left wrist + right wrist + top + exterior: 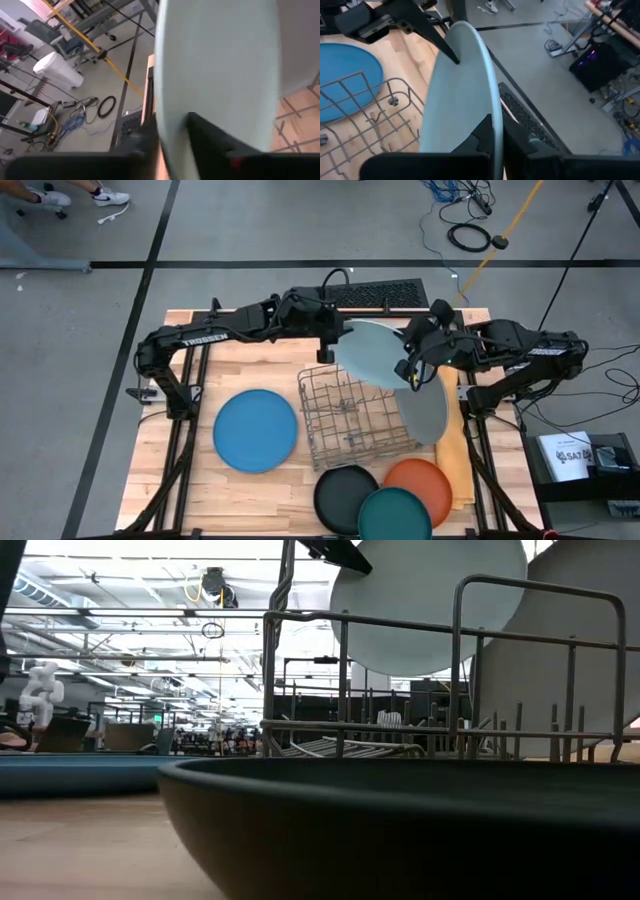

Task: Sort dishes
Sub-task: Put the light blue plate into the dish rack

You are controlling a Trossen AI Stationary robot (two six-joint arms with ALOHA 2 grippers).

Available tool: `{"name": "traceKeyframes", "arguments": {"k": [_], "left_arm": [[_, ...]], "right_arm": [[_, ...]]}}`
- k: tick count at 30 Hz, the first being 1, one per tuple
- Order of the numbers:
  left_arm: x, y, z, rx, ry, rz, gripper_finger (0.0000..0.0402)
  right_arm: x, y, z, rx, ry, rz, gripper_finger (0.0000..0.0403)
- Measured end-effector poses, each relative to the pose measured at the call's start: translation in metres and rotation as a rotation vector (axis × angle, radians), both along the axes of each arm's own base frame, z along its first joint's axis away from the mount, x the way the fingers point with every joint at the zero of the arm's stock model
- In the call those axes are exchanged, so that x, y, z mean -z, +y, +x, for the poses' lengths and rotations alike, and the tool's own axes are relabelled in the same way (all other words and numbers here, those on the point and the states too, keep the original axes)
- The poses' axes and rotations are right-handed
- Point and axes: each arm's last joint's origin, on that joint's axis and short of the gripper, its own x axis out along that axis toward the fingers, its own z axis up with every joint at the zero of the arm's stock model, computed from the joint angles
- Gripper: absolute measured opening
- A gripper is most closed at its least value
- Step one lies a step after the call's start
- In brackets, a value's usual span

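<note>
**Q:** Pale blue plate (375,352): where is it?

**A:** Upper centre of the high view, lifted above the wire rack (352,420). My left gripper (333,345) is closing around its left rim; my right gripper (410,368) clamps its right rim. Only the right is closed on it, a finger on each face.

**Q:** What surrounds it?

**A:** The grey plate (425,408) leans against the rack's right side, just below my right gripper. The medium blue plate (256,430) lies flat at left centre, well apart. At bottom centre the black plate (346,498), dark teal plate (394,514) and orange plate (420,483) cluster, overlapping.

**Q:** Anything in the way?

**A:** The rack's upright wires stand directly beneath the plate.
</note>
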Motion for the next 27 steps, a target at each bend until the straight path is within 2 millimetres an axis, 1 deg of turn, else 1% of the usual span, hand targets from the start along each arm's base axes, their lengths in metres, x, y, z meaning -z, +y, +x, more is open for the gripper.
{"name": "traceKeyframes", "arguments": {"k": [2,3,4,7,10,17,20,23,27], "left_arm": [[0.0,-0.001,0.0,0.01,0.007,0.012,0.0043],[0.0,-0.002,0.0,0.013,0.008,0.017,0.0023],[-0.001,-0.002,0.0,0.014,0.007,0.024,0.0016],[-0.001,-0.005,0.0,0.04,0.017,0.071,0.0011],[-0.002,-0.008,0.001,0.067,0.026,0.125,0.0006],[-0.001,-0.012,0.001,0.138,0.095,0.277,0.0003],[-0.002,-0.016,0.0,0.18,0.11,0.322,0.0002],[-0.002,-0.021,0.0,0.224,0.115,0.361,0.0002],[-0.003,-0.028,0.002,0.275,0.129,0.431,0.0001]], "right_arm": [[0.0,0.002,0.0,-0.007,0.007,-0.011,0.0011],[0.0,0.003,0.0,-0.015,0.011,-0.015,0.0012],[0.001,0.005,0.0,-0.022,0.013,-0.015,0.0013],[0.001,0.01,-0.001,-0.056,0.016,-0.009,0.0028],[0.001,0.018,-0.002,-0.106,0.02,-0.002,0.0061],[0.001,0.04,-0.004,-0.271,0.019,0.074,0.0182],[0.001,0.047,-0.007,-0.331,0.026,0.08,0.0221],[-0.001,0.052,-0.011,-0.36,0.016,0.08,0.0239],[-0.006,0.052,-0.021,-0.38,-0.007,0.083,0.0241]]}}
